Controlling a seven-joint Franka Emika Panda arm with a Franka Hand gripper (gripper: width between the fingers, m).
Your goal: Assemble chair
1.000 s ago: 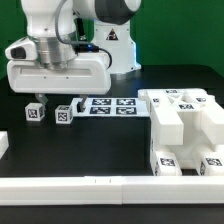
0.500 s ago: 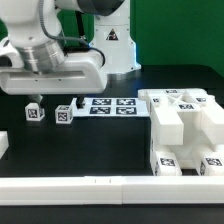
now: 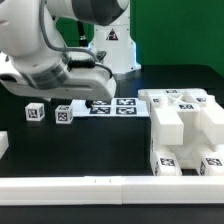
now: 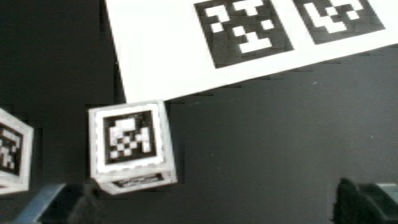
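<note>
The joined white chair parts stand as a blocky tagged structure at the exterior view's right. Two small tagged pegs stand on the black table under the arm's white hand. In the wrist view one peg lies close to one dark fingertip, and the other peg is cut off by the frame edge. My gripper is open, with only bare black table between its fingers.
The marker board lies flat behind the pegs and shows in the wrist view too. A long white rail runs along the front edge. A small white piece sits at the exterior view's far left.
The hand has tilted and its fingers have moved slightly toward the exterior view's right. Pegs and chair parts have not moved.
</note>
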